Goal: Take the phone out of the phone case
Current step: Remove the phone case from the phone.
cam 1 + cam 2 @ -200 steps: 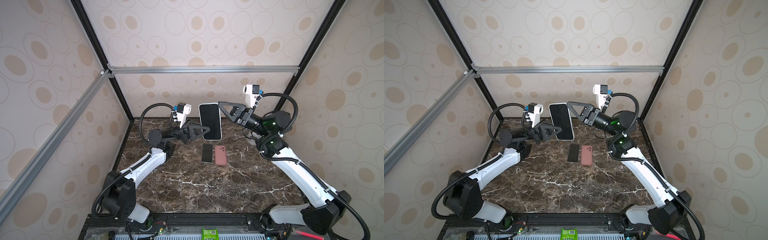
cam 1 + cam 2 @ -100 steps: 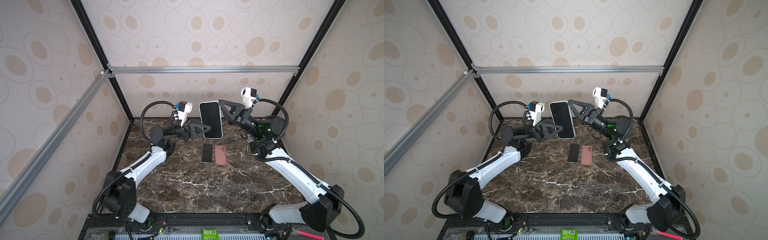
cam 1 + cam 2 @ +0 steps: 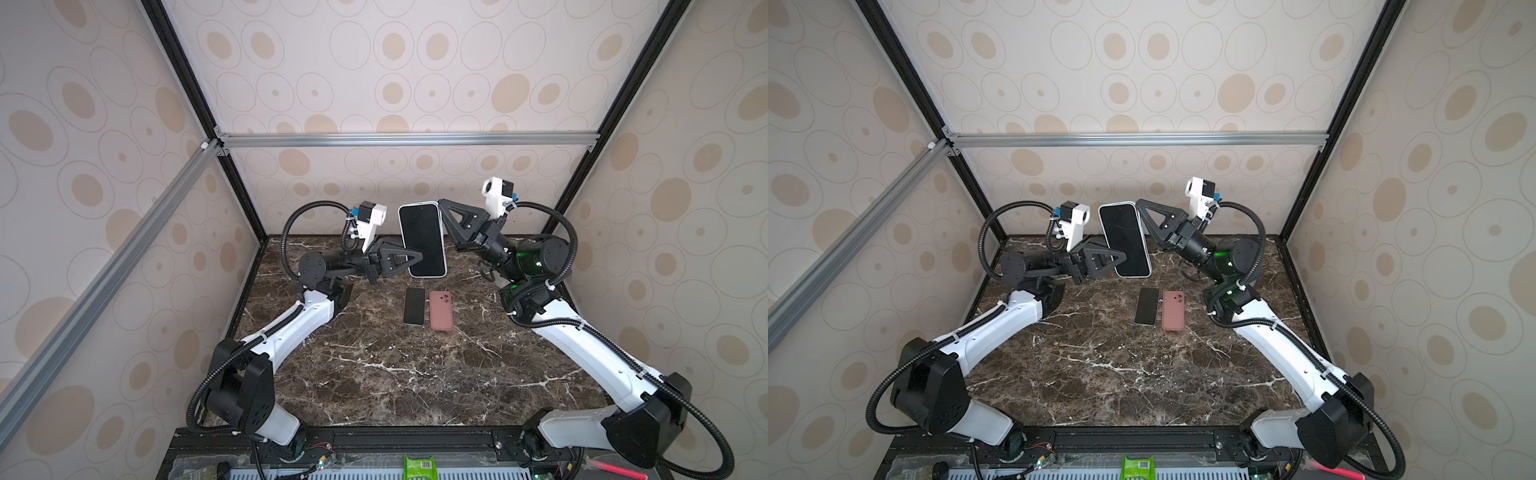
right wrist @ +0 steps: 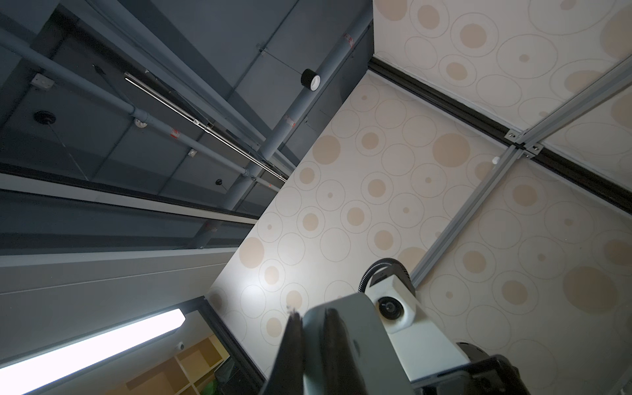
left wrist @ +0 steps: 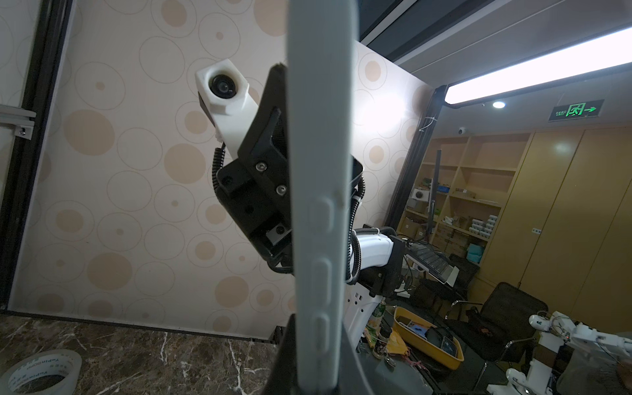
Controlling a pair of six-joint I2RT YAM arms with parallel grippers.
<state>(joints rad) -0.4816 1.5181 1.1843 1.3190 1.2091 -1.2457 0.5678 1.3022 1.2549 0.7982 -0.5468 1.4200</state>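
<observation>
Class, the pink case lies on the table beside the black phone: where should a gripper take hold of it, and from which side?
Probably across its long edges near the middle, coming straight down: the pink case lies flat, back up, and is narrow. The black phone lies close alongside, so one finger gets little room.

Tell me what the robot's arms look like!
The left arm and right arm are white with black joints and ribbed black cables. The left gripper and right gripper are black triangles, each with a white camera. One joint glows green.
</observation>
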